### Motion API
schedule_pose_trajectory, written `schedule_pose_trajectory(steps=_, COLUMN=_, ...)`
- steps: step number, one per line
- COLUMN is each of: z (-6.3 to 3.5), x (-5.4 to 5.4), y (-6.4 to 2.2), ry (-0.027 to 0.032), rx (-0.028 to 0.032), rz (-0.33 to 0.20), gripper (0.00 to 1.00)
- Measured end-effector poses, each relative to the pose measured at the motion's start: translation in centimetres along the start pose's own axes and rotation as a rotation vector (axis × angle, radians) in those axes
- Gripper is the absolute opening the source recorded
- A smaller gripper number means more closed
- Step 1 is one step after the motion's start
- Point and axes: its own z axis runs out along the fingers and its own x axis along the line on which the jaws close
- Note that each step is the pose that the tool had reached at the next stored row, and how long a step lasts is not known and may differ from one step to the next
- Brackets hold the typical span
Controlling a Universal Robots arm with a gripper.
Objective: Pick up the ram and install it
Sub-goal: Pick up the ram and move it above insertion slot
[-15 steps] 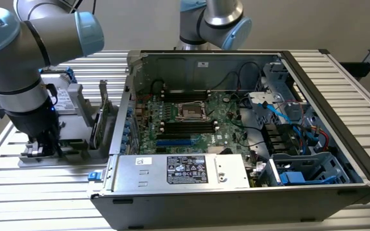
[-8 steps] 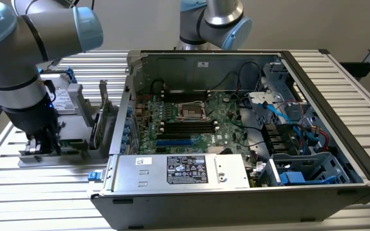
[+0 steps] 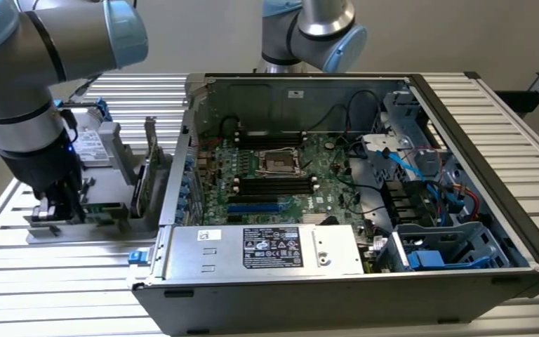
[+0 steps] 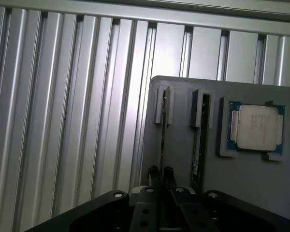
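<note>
The end effector (image 4: 161,173) pinches the ram (image 4: 163,137) edge-on in the holder (image 4: 246,181).

end effector (image 4: 161,176): closed on the ram
ram (image 4: 162,145): edge-on in holder (image 4: 241,183) slot
second stick (image 4: 199,154): neighbouring slot, end effector's 1 o'clock
processor (image 4: 257,128): flat on holder
counter (image 4: 63,121): ribbed metal

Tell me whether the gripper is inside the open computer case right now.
No: the gripper is down at the grey parts holder outside the computer case, on the exterior view's left, closed on the ram.
</note>
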Motion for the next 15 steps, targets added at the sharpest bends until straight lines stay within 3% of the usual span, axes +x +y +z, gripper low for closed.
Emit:
schedule_pose_trajectory(steps=3, z=-0.68, x=0.0, y=0.07, ry=-0.0003, rx=-0.0006, rz=0.000, gripper=0.14)
schedule_pose_trajectory(steps=9, z=-3.15, x=0.1, y=0.15, ry=-0.0003, rx=-0.0013, rz=0.000, gripper=0.14)
schedule_pose_trajectory(steps=15, z=-5.95, x=0.2, y=-0.87, ry=-0.0010, rx=-0.0026, rz=0.000, gripper=0.14)
